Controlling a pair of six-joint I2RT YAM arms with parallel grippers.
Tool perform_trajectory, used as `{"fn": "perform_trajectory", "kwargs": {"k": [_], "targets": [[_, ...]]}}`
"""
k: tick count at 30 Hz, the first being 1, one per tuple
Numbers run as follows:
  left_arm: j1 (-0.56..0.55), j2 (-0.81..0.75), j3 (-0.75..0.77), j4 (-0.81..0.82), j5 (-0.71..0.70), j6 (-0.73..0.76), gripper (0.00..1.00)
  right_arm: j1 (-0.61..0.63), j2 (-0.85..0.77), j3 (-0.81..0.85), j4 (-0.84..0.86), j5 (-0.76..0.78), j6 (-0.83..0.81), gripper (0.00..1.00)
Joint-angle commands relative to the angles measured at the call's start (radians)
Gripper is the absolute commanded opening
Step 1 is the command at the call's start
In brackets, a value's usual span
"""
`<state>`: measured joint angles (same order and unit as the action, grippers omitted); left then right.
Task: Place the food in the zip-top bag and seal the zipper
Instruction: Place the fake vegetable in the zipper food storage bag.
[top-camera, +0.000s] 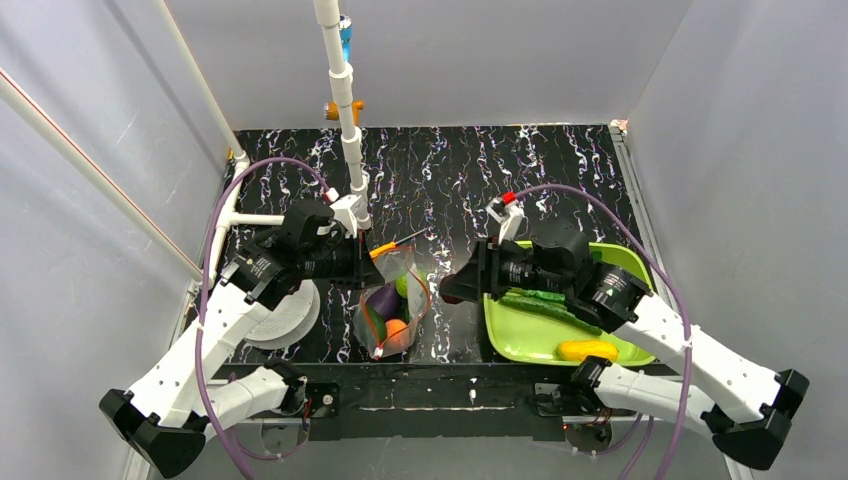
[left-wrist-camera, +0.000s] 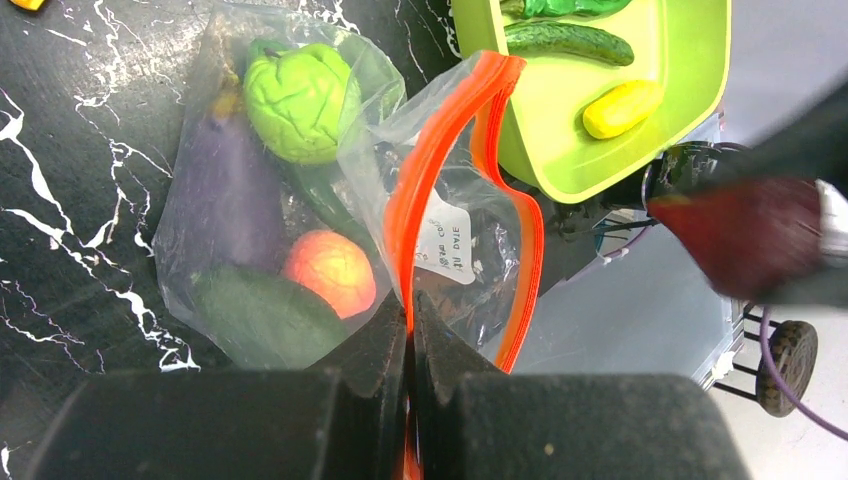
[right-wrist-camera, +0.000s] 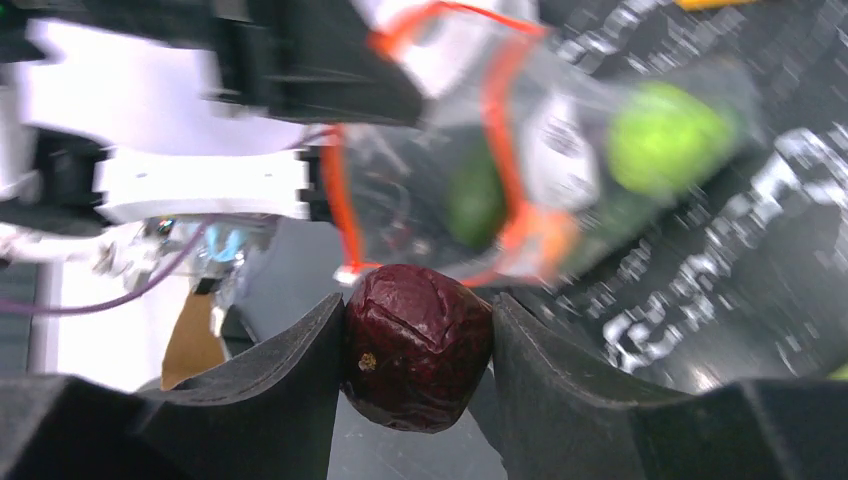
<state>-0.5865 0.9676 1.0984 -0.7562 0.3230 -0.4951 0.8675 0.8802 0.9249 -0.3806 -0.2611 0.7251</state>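
From above, the left tool (top-camera: 372, 258) holds the zip-top bag (top-camera: 392, 325) up by its mouth over the tabletop (top-camera: 450, 180), with the right tool (top-camera: 452, 288) near, on the bag's right. At the left wrist, jaws pressed together pinch the zipper (left-wrist-camera: 430, 170), and the bag, with food already in it, hangs just ahead of them. At the right wrist, the tool pinches a plum (right-wrist-camera: 418, 345) just short of the mouth; that opening looks narrow and floppy, so the plum may snag the rim, tug it free of the left tool, or fall outside.

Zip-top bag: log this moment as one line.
left tool: shut on zipper, bag mouth open | right tool: shut on plum near mouth | on tray: cucumber, yellow piece
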Motion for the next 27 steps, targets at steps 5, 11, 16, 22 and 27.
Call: {"fn": "perform_trajectory", "kwargs": {"k": [5, 11, 16, 22, 27], "targets": [[0.001, -0.005, 0.0, -0.002, 0.013, 0.001, 0.0, 0.235, 0.213, 0.23, 0.152, 0.015, -0.101, 0.31], [0.001, -0.015, 0.004, -0.009, 0.001, 0.004, 0.0, 0.336, 0.36, 0.318, 0.093, 0.113, -0.138, 0.37], [0.001, -0.031, -0.022, 0.01, 0.008, -0.006, 0.0, 0.352, 0.419, 0.355, 0.002, 0.23, -0.149, 0.45], [0.001, -0.027, -0.022, 0.023, 0.025, -0.019, 0.0, 0.352, 0.456, 0.391, -0.065, 0.342, -0.146, 0.71], [0.002, -0.023, -0.004, 0.008, 0.032, -0.017, 0.0, 0.352, 0.486, 0.437, -0.116, 0.378, -0.148, 0.92]]}}
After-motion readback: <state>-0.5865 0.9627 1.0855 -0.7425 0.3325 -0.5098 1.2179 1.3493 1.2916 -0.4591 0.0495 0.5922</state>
